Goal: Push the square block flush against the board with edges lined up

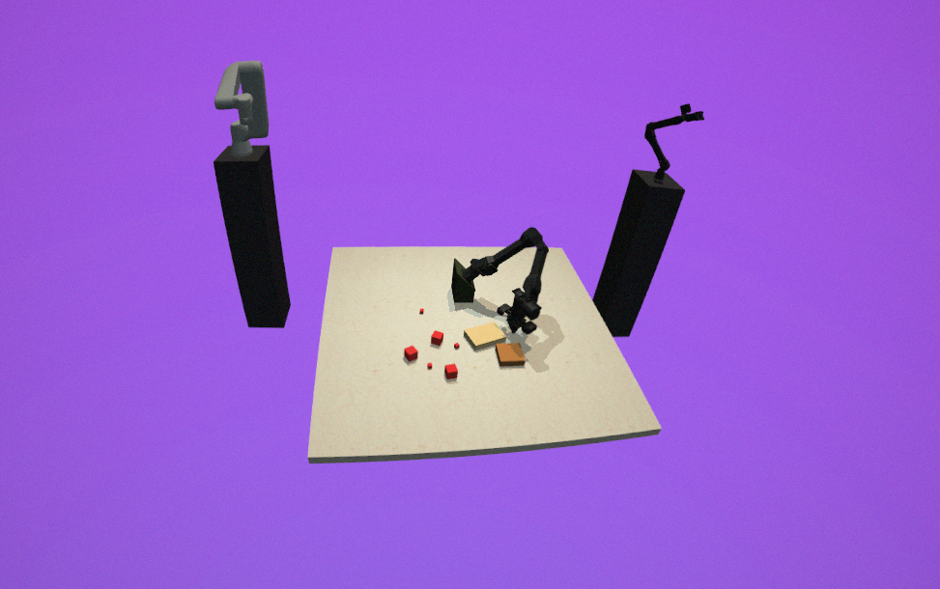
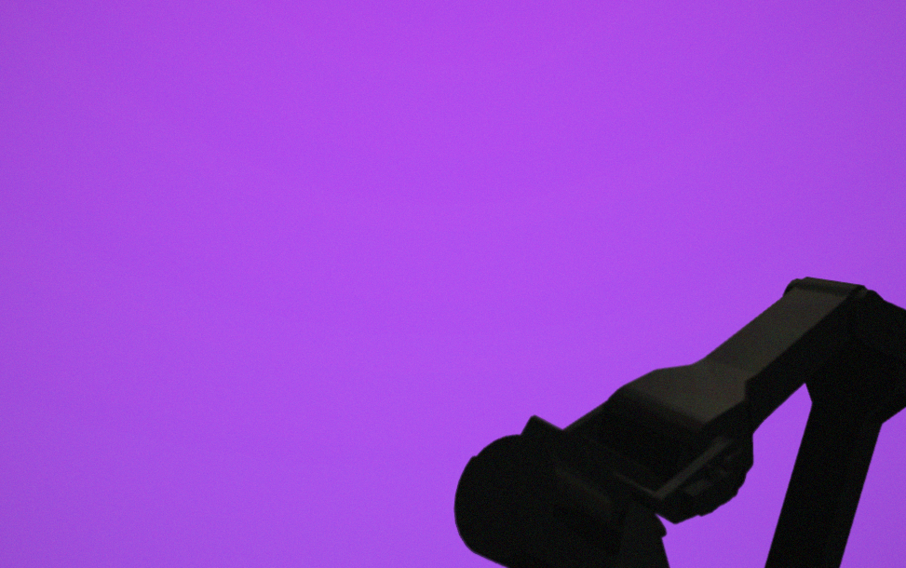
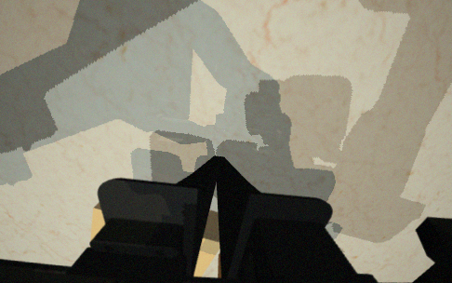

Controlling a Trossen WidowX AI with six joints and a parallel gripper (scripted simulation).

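The pale yellow board lies flat at the middle of the table, turned slightly. Parts of it show in the wrist view beside the left finger and between the fingers. The brown square block lies flat just in front and to the right of the board, close to its right corner. Their facing sides are not parallel, and I cannot tell whether they touch. My gripper is shut and empty, low beside the board's right end and behind the block. It hides most of both parts in the wrist view.
Three red cubes and three tiny red cubes lie left of the parts. The arm's dark base stands behind the board. Two black pillars bearing other arms stand beyond the table.
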